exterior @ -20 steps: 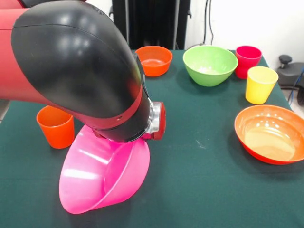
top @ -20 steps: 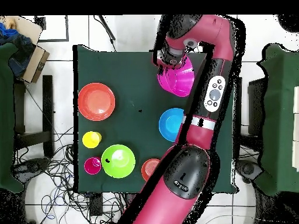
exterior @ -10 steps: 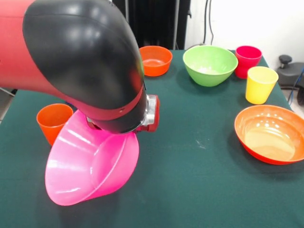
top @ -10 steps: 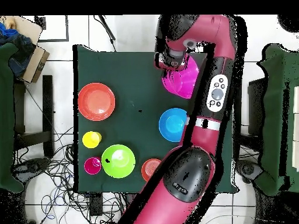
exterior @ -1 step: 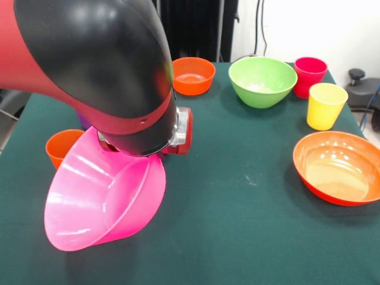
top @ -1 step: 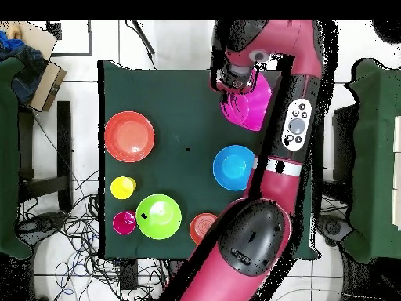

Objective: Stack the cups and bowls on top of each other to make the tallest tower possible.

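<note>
We carry the pink bowl (exterior @ -1 step: 101, 202) tilted clear of the table (exterior @ -1 step: 237, 225), likely to seat it elsewhere; our claw is closed on its rim. Behind sits an orange cup (exterior @ -1 step: 59, 148); far back, glossy round bowls

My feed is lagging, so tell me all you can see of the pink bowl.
The pink bowl is large, glossy, plastic-looking and of one colour. It is tipped steeply, its open mouth facing the front camera, and hangs under the arm's wrist. The arm hides its upper rim, where the claw holds it. The orange cup shows just behind it.
</note>
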